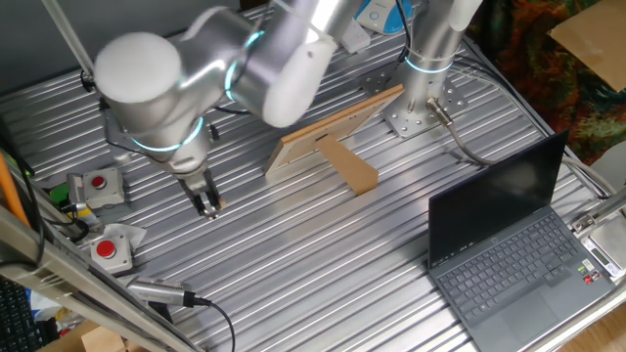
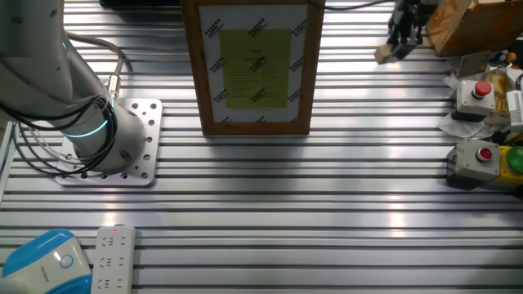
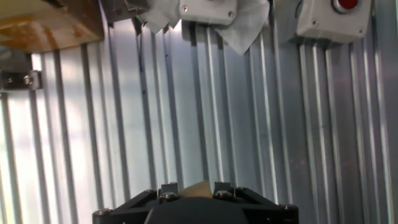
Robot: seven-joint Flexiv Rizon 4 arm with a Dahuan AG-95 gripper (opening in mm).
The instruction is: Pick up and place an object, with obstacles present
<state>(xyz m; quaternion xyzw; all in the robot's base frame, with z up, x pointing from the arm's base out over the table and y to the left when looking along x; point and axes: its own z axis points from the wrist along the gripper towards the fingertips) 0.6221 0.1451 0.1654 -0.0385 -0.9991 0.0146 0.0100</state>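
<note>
Tan wooden cube point(image 3: 199, 189): held between gripper point(image 1: 207, 203) fingertips, well above desk. Light-wood picture frame upright on edge; its own brown stand leg props it.

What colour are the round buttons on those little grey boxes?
Red. The buttons on the grey boxes show best in one fixed view.

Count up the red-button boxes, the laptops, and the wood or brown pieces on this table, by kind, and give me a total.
Red-button boxes: 2
Laptop: 1
Light-wood picture frame: 1
Tiny wooden cube: 1
Total: 5
</note>
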